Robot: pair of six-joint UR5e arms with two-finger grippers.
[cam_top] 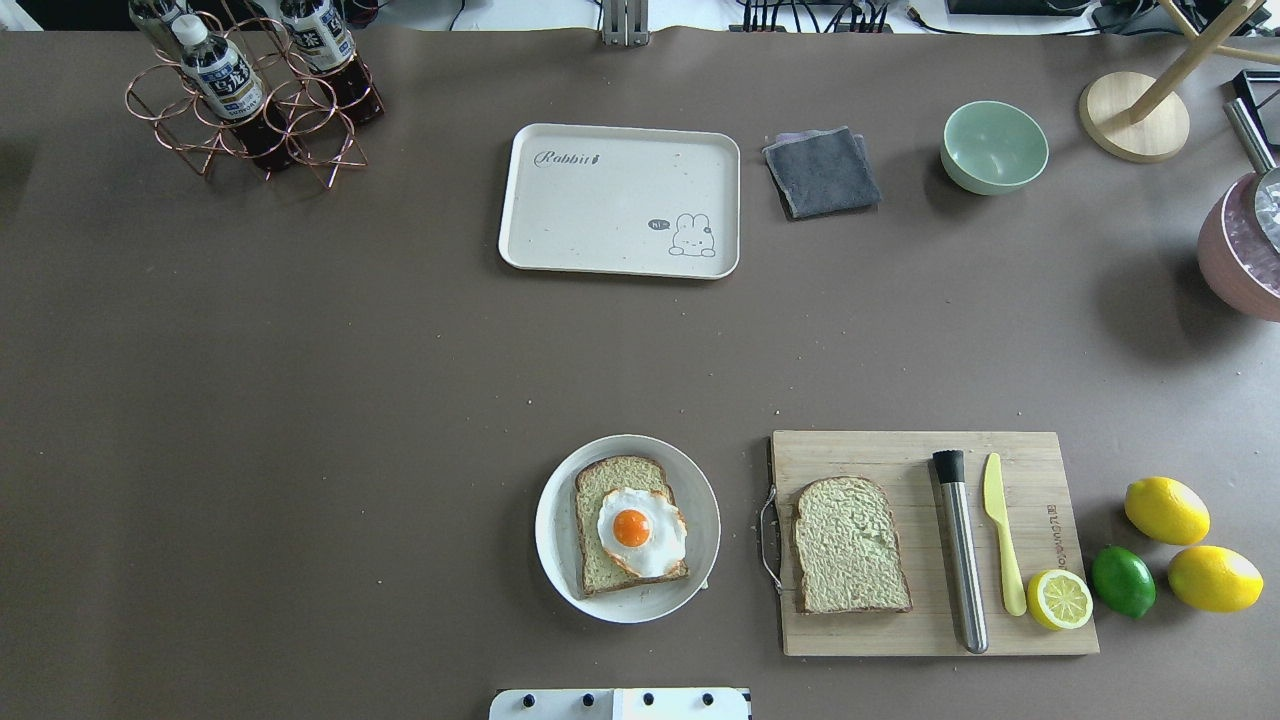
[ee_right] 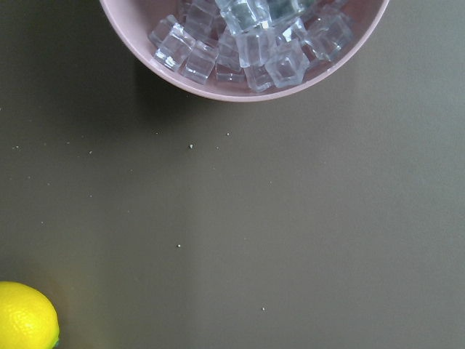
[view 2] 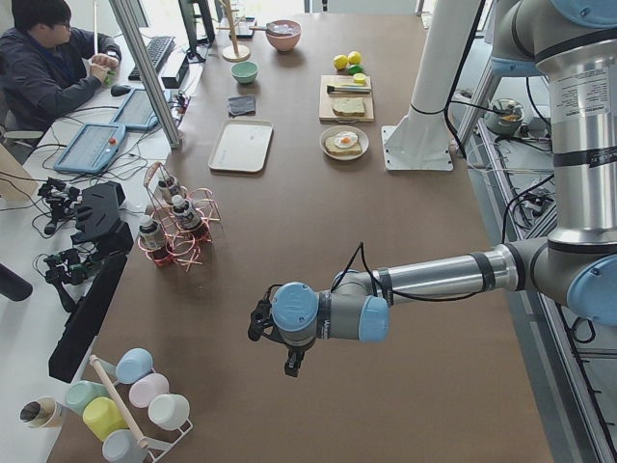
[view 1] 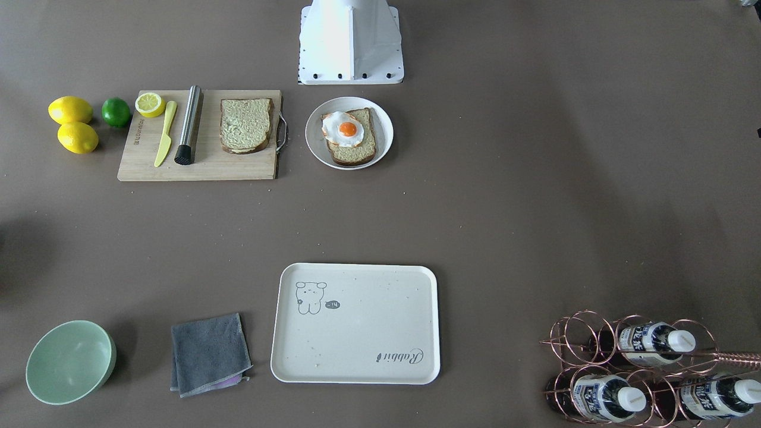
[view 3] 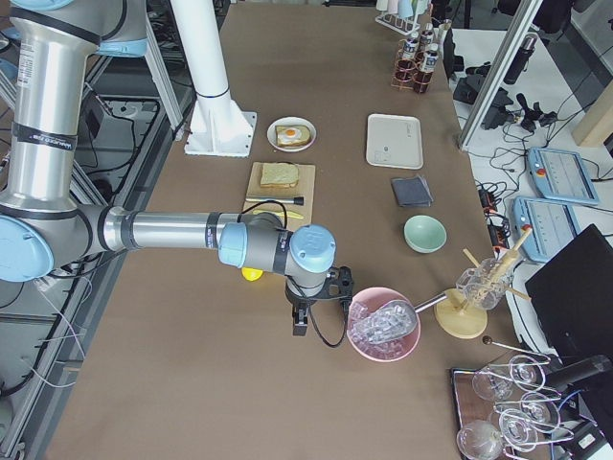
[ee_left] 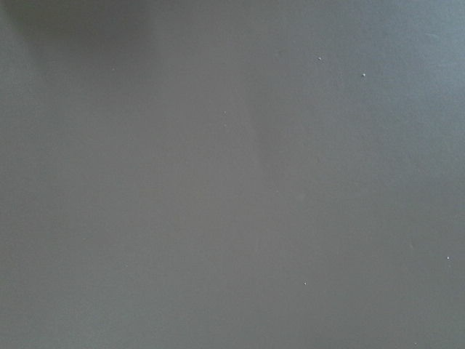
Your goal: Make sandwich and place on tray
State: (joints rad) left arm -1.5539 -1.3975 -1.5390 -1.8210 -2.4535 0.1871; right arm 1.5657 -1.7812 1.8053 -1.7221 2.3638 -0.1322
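Note:
One bread slice (cam_top: pixel 603 482) lies on a round white plate (cam_top: pixel 551 540) with the fried egg (cam_top: pixel 640 530) on top of it. The other bread slice (cam_top: pixel 848 545) lies on a wooden cutting board (cam_top: pixel 880 452). The cream-white tray (cam_top: pixel 600 220) lies bare at the far middle of the table. My left gripper (view 2: pixel 258 321) hovers over bare table far from the food. My right gripper (view 3: pixel 299 324) hovers beside a pink bowl. Both show only in the side views, so I cannot tell whether they are open or shut.
On the board lie a metal muddler (cam_top: pixel 960 550), a yellow knife (cam_top: pixel 1000 530) and a half lemon (cam_top: pixel 1060 598). Two lemons (cam_top: pixel 1166 509) and a lime (cam_top: pixel 1122 580) sit beside it. A grey cloth (cam_top: pixel 822 172), green bowl (cam_top: pixel 994 146), bottle rack (cam_top: pixel 250 100) and pink ice bowl (ee_right: pixel 247 43) stand around.

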